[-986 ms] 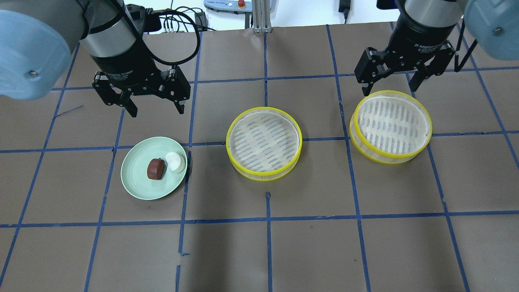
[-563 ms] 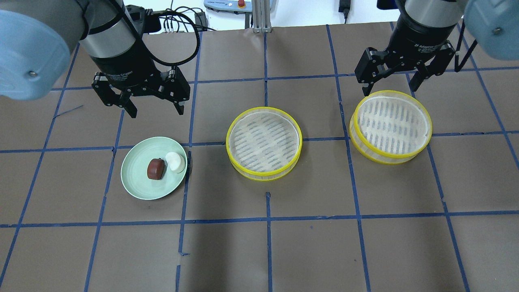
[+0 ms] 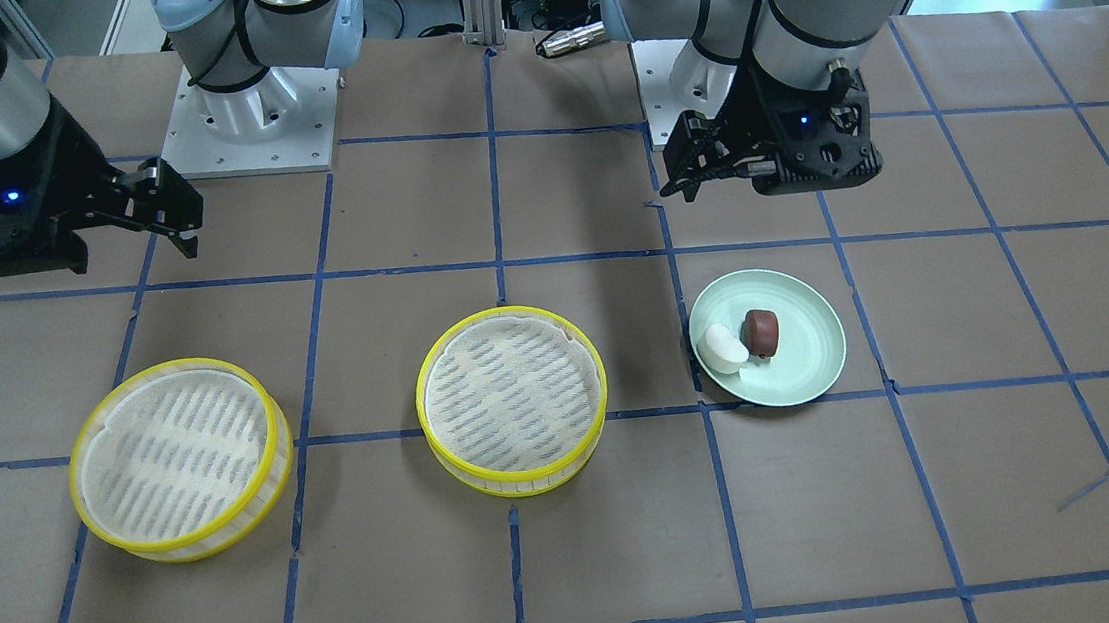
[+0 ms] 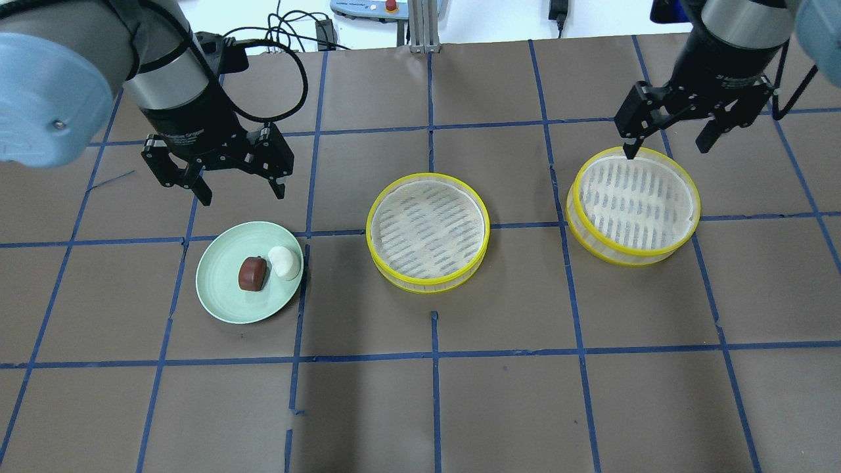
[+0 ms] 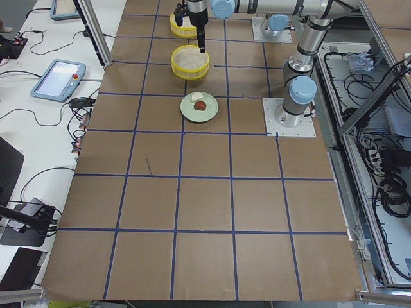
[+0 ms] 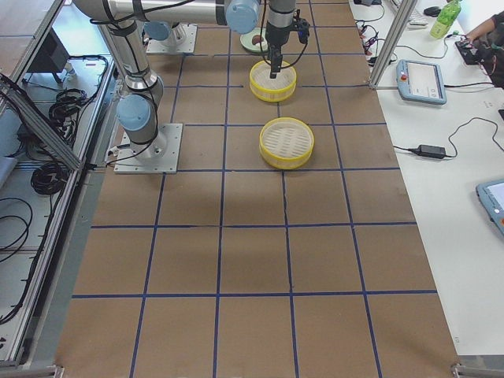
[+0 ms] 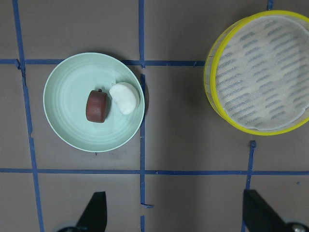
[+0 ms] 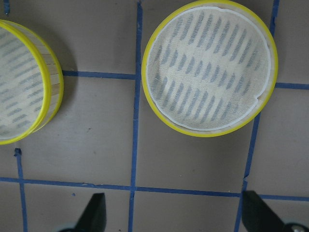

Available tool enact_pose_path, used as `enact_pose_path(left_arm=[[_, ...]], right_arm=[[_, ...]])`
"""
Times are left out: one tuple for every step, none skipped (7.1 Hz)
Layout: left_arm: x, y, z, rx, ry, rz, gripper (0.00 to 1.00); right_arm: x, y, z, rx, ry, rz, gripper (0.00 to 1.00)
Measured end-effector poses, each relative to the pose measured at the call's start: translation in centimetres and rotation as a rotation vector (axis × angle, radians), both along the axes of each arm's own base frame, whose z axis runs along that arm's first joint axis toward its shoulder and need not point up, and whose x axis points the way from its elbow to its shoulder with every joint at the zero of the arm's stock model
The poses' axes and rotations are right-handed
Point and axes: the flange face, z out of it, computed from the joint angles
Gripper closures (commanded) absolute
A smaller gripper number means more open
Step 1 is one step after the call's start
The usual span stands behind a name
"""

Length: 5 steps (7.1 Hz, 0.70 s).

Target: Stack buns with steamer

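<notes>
both sets of jaws released, empty; left gripper (image 4: 242, 194) is stationed near the pale green round plate (image 4: 220, 295) bearing brown bun (image 4: 253, 273) and white bun (image 4: 284, 262), likely for picking; right gripper (image 4: 667, 150) is hung over the outer yellow-rimmed steamer tray (image 4: 633, 203)

Dark-brown rounded bun (image 4: 253, 273) and white dome-shaped bun (image 4: 284, 262) sit touching, side by side, on the pale green plate (image 4: 223, 295). Yellow-rimmed round steamer basket (image 4: 428, 230), white-lined, lies flat mid-table near the plate. Second yellow-rimmed steamer basket (image 4: 634, 205) lies flat, apart, toward the robot's right.
</notes>
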Motion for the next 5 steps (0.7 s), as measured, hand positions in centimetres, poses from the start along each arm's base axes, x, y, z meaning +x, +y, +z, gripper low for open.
enact_pose_path(left_arm=[[1.4, -1.2, -4.6, 0.04, 0.006, -0.003, 0.04], [2.3, -1.9, -9.8, 0.074, 0.001, -0.02, 0.07], [2.8, -2.0, -14.0, 0.099, -0.013, -0.044, 0.16], [2.9, -2.2, -16.9, 0.097, -0.015, -0.054, 0.39], [2.8, -2.6, -18.6, 0.083, -0.007, -0.056, 0.39]], right_arm=[[-3.0, -1.0, -1.6, 0.008, -0.011, -0.003, 0.0], [-5.7, -2.6, -3.7, 0.004, -0.015, -0.007, 0.0], [-8.1, -4.4, -6.2, -0.011, -0.01, -0.006, 0.0], [-10.8, -6.3, -9.1, -0.021, -0.008, -0.006, 0.01], [-13.5, -7.6, -11.9, -0.029, -0.01, -0.01, 0.01]])
